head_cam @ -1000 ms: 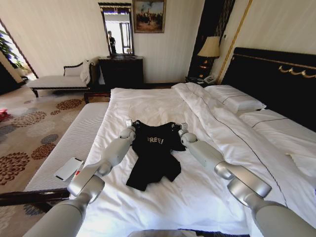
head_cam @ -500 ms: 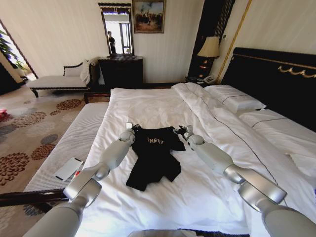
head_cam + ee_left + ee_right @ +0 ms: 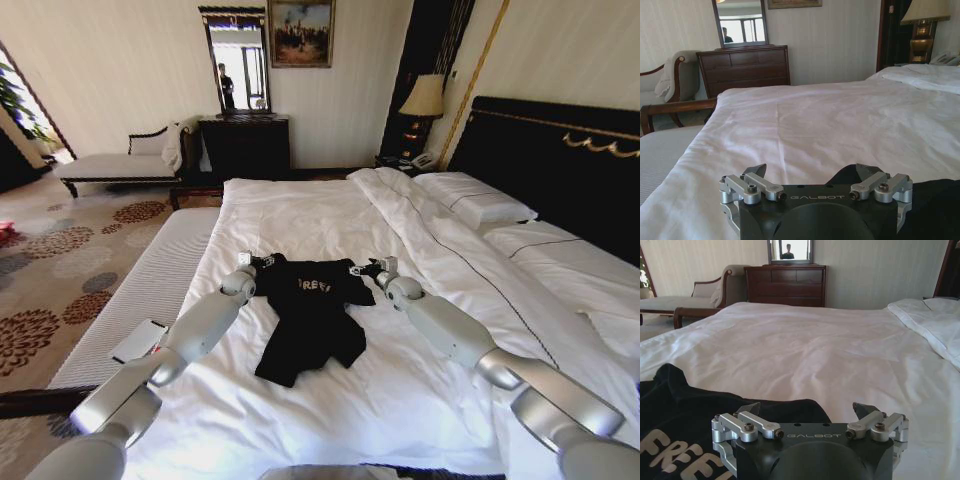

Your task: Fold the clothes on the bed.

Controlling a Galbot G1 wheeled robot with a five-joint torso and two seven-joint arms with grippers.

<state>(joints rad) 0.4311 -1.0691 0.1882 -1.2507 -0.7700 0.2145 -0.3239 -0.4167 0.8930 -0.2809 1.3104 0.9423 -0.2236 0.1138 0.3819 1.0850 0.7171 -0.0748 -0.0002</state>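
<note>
Garment: black short-sleeved soft T-shirt (image 3: 310, 315) with pale "FREE!" chest lettering, spread flat near the middle of the bed, collar end far, hem end near and rumpled.
Bed: large white-sheeted double bed (image 3: 300, 215) with tall dark gold-trimmed headboard (image 3: 560, 170) at right.
Left gripper (image 3: 252, 262): at the far left shoulder of the T-shirt, fingers spread wide, holding nothing.
Right gripper (image 3: 368, 268): at the far right shoulder, fingers likewise wide apart, empty.
Bedding: folded white duvet (image 3: 440, 235) and white pillows (image 3: 475, 200) to the right, clear of the garment.
Left side: striped pale bench (image 3: 140, 300) alongside the bed, flat white tablet-like object (image 3: 140, 341) lying on it.
Far wall: dark wooden dresser (image 3: 245, 145) under a mirror (image 3: 238, 60), pale chaise lounge (image 3: 115, 160), bedside lamp (image 3: 425, 98).
</note>
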